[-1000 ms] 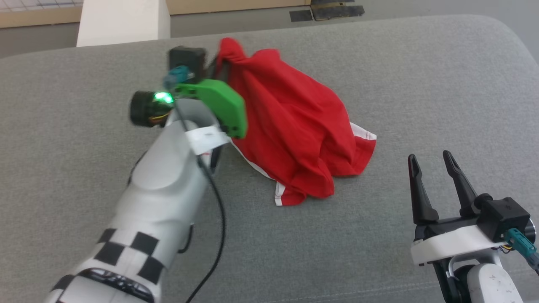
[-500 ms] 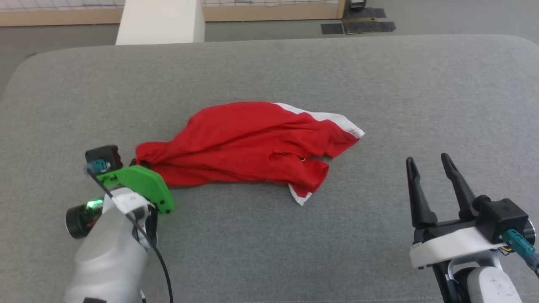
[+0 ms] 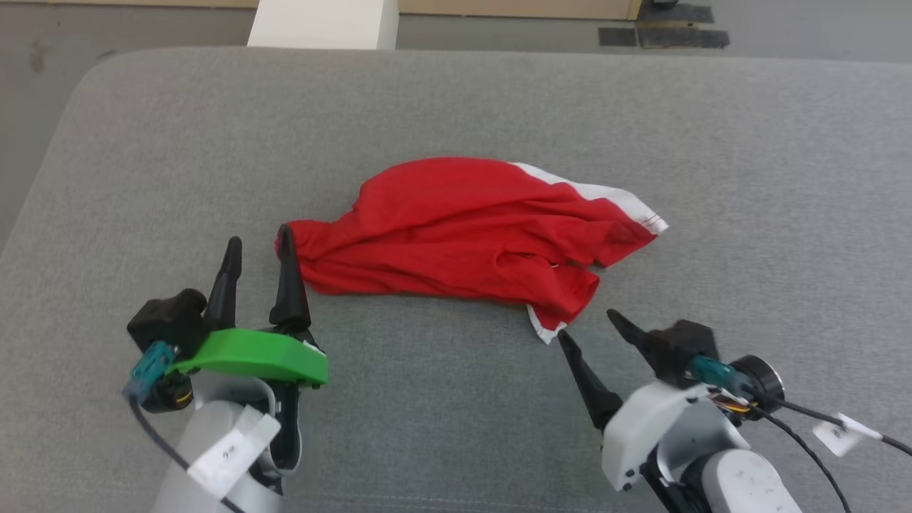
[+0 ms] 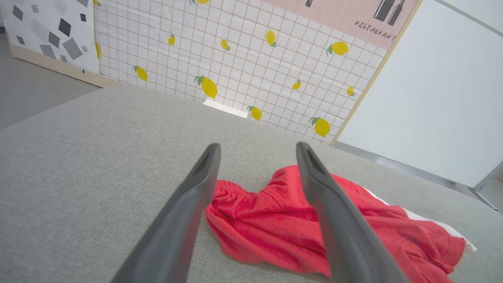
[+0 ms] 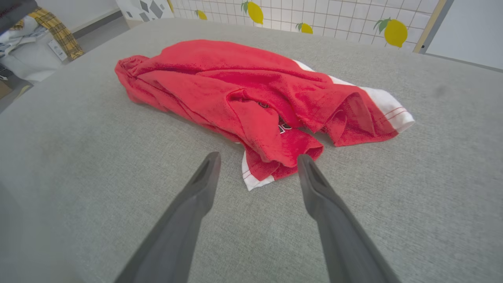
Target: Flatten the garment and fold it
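Observation:
The garment (image 3: 470, 235) is a pair of bright red shorts with white stripes, lying crumpled in a long heap across the middle of the grey cushioned surface (image 3: 456, 107). Its gathered end points left, and a white-edged leg hem (image 3: 543, 329) points toward me. My left gripper (image 3: 258, 239) stands open just left of the gathered end, with nothing between its fingers. In the left wrist view the garment (image 4: 275, 224) lies right beyond the left gripper (image 4: 257, 147). My right gripper (image 3: 588, 324) is open, its tips just short of the hem. The right wrist view shows the garment (image 5: 251, 90) ahead of the right gripper (image 5: 257, 157).
The grey surface ends in a rounded far edge. Beyond it are a white block (image 3: 320, 21) and dark floor mats (image 3: 662, 32). A lemon-patterned tiled wall (image 4: 235, 51) stands behind. Cloth items (image 5: 35, 35) lie off the surface's left side in the right wrist view.
My left gripper pulled the garment down from its raised heap, let go and now stands open beside it. My right gripper moved in toward the hem. The camera has also shifted.

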Available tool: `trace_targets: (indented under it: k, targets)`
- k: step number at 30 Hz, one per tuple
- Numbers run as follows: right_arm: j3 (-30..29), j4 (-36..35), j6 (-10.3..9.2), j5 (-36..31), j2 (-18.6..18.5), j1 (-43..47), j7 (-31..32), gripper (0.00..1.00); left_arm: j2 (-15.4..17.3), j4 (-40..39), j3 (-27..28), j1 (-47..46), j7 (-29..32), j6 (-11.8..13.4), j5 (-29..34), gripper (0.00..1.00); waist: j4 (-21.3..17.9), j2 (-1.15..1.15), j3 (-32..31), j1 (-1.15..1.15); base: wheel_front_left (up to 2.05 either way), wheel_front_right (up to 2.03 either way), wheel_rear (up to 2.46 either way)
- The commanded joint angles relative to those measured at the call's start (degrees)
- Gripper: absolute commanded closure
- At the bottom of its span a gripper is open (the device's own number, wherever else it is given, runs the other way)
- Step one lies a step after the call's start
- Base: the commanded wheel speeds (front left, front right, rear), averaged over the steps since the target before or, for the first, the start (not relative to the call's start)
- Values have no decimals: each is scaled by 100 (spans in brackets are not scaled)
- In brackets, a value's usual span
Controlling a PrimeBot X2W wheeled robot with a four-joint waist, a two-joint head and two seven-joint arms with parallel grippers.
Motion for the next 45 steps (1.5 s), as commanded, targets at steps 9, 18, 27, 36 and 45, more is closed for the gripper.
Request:
trace_targets:
  k: [9, 18, 27, 36, 45]
  targets:
    - [179, 713, -11, -112, -5, -780, 1346, 0, -361, -1173, 437, 410, -23, -445, 717, 0, 458, 0, 612, 0, 0, 0, 0]
    - [388, 1343, -11, -224, -5, -1355, 1834, 0, -367, -1281, 254, 286, -23, -296, 392, 0, 668, 0, 929, 0, 0, 0, 0]
    - [-30, 1077, -11, -22, -5, -1091, 1913, 100, -368, -1206, 231, 351, -23, -253, 346, 0, 649, 0, 675, 0, 0, 0, 0]
    - [-2111, -442, -11, -133, -5, 269, 1919, 100, -368, -1058, 359, 603, -24, -302, 432, 0, 344, 0, 83, 0, 0, 0, 0]
    - [-3833, -469, -11, -238, -5, 734, 1722, 100, -368, -927, 292, 751, -24, -374, 502, 0, 180, 0, -208, 0, 0, 0, 0]
